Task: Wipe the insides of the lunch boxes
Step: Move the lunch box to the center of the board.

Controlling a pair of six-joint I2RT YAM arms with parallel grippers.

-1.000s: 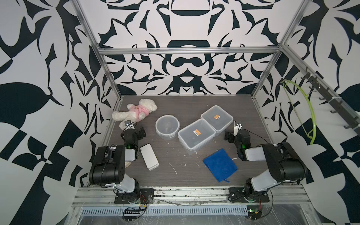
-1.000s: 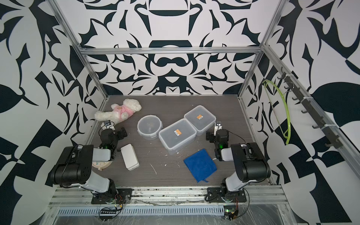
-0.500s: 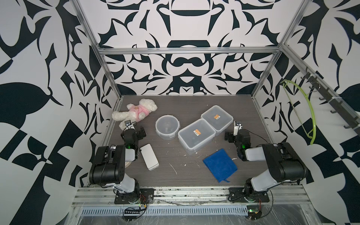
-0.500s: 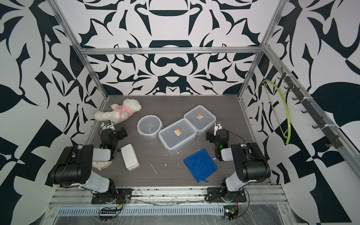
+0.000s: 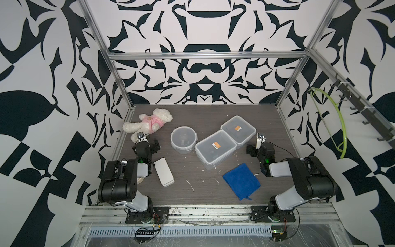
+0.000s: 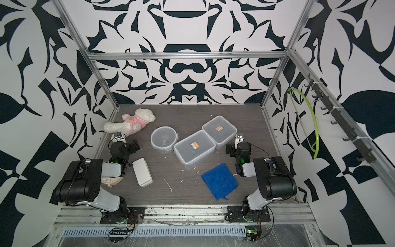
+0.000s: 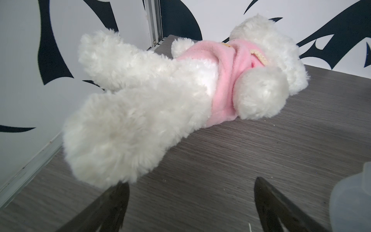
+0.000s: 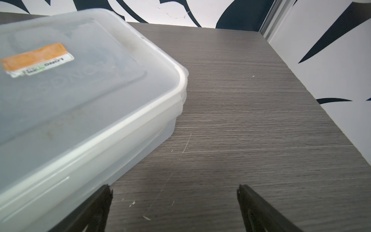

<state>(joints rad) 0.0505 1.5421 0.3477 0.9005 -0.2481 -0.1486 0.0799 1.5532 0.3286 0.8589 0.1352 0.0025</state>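
Note:
Three translucent lunch boxes stand mid-table in both top views: a round lunch box (image 5: 183, 140), a rectangular one (image 5: 215, 149) beside it and another rectangular one (image 5: 238, 131) behind, both lidded with orange stickers. A blue cloth (image 5: 241, 181) lies flat in front of them. My left gripper (image 5: 143, 142) rests low at the left, open (image 7: 190, 192), nothing between its fingers, the round box's edge (image 7: 353, 200) beside it. My right gripper (image 5: 259, 145) rests at the right, open (image 8: 174, 198) and empty, right beside the rear rectangular box (image 8: 80, 100).
A white plush bear in pink (image 5: 149, 124) lies at the back left, just ahead of the left gripper (image 7: 160, 96). A flat white case (image 5: 164, 175) lies by the left arm. A green hanger (image 5: 335, 122) hangs on the right wall. White crumbs dot the table.

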